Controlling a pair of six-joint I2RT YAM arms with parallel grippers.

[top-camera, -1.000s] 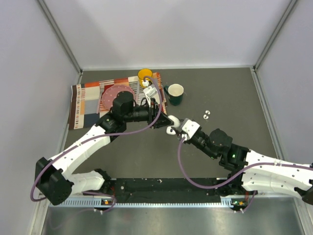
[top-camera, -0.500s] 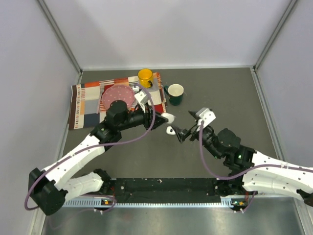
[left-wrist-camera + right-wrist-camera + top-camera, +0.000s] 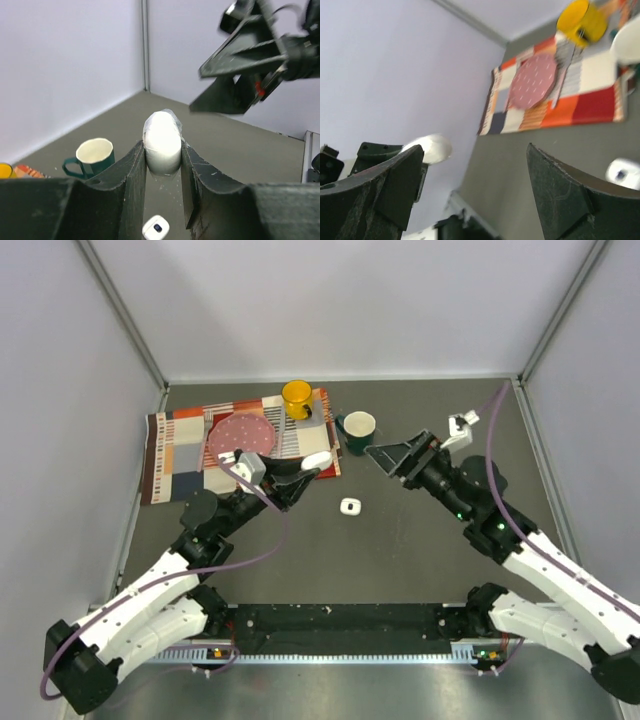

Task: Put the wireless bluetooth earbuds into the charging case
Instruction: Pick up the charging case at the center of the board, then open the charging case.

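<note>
Left fingers [image 3: 131, 186] pinch the charging case [image 3: 162, 142] across its flanks; glossy, light, probably slippery; right fingers [image 3: 556, 201] gape wide, empty.

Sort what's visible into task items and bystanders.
Job: charging case, gripped by left claw; right claw, open. Earbuds not visible.
Lying about: green mug, yellow mug, pink plate, patchwork cloth; small white piece, role unclear.

Left gripper [image 3: 303, 472] and its clamped charging case [image 3: 317, 460] drawn back leftward, right gripper [image 3: 385, 462] swung away toward upper right.
</note>
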